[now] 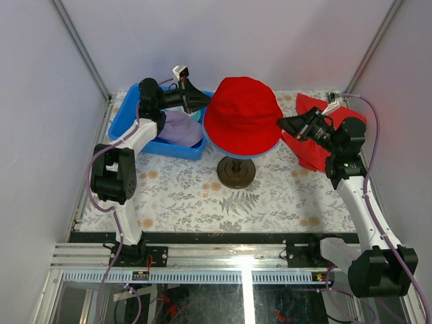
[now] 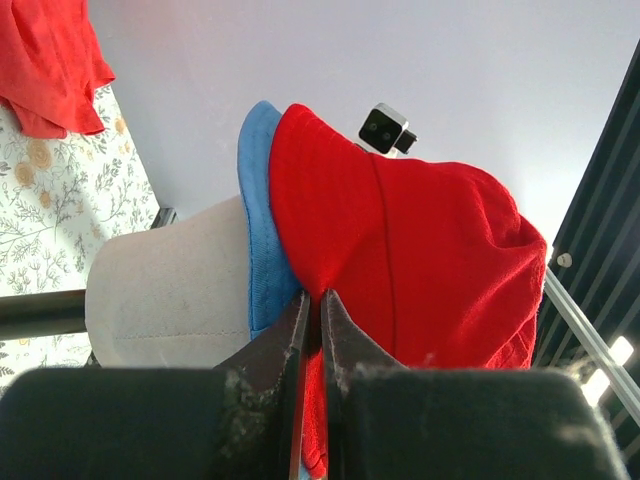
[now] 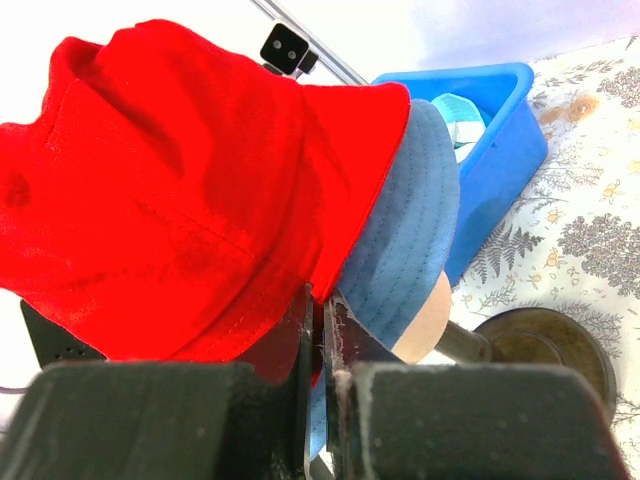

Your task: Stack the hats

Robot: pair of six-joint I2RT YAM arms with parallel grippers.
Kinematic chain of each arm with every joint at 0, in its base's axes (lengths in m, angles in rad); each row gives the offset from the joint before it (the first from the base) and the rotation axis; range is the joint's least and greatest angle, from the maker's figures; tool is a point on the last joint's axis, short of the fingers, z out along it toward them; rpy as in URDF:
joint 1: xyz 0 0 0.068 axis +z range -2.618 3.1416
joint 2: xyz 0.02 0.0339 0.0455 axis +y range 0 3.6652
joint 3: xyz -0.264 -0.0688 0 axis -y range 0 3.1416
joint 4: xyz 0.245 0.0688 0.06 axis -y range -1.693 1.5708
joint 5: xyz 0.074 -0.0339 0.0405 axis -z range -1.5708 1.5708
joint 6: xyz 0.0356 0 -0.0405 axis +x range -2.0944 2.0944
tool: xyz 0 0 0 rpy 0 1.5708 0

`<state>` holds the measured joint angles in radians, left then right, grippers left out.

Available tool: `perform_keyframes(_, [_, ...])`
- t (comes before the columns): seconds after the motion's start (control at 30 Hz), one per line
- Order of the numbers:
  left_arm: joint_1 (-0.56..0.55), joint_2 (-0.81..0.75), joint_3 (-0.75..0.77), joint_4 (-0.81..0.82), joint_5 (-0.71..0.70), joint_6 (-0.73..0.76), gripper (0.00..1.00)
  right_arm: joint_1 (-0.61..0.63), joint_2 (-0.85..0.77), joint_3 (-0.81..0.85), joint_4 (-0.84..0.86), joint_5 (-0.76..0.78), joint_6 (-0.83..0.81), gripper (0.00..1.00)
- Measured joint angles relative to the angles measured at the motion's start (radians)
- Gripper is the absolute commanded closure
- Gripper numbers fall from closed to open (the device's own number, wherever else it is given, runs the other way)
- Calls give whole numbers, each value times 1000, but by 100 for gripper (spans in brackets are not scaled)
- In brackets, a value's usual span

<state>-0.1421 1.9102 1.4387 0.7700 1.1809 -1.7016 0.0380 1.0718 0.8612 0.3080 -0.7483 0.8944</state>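
Red hat [image 1: 243, 115] sits on top of the mannequin head [image 2: 170, 290], over the blue hat [image 3: 400, 250], whose brim peeks out under it. Left claw [image 2: 312, 300] is pinched together on the red brim at the head's left side. Right claw [image 3: 320, 300] is clamped on the red brim at the head's right side. Left of the head, a blue bin [image 1: 128, 118] holds the lilac hat [image 1: 179, 128] and teal hat [image 3: 455, 115]. Red cloth [image 1: 307, 152] lies on the bench [image 1: 283, 196] right of the head.
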Motion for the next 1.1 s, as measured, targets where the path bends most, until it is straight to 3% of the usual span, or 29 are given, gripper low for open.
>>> perform_keyframes(0.37, [10,-10,-26,22,-14,-3,100,41,0,17,-29,49,-74,100])
perform_keyframes(0.6, [20,-83,-129,36,-51,-2,99,51,58,159,-213,42,-144,96])
perform_keyframes(0.8, [32,-201,-233,-30,-92,58,93,54,134,277,-335,16,-209,95])
perform_keyframes(1.1, [37,-287,-291,-154,-117,156,81,54,155,292,-402,7,-246,69])
